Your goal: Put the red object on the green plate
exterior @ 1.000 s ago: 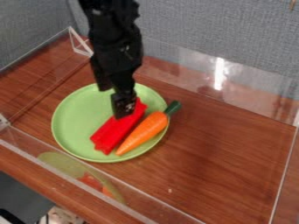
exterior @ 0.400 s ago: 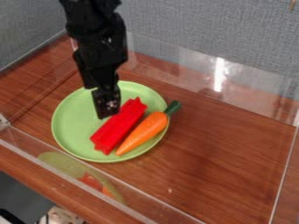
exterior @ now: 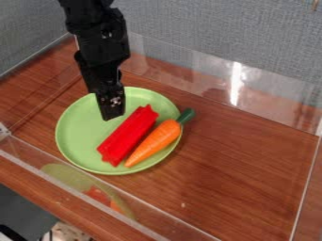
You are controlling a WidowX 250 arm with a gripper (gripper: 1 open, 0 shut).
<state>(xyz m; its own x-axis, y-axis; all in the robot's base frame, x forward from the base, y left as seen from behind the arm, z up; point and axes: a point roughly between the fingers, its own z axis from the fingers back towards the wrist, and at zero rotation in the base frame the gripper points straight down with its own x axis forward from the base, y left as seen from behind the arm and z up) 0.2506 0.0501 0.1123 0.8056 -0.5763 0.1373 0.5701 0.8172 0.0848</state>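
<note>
On the wooden tabletop, the plate (exterior: 78, 123) carries the block (exterior: 128, 135) just right of its centre, its ends toward one and seven o'clock. Beside it, on its four o'clock side, lies the carrot (exterior: 153, 145), its leafy top (exterior: 186, 116) pointing to one o'clock.

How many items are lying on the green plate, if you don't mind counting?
2: the red block near the middle, and the orange carrot beside it.
</note>
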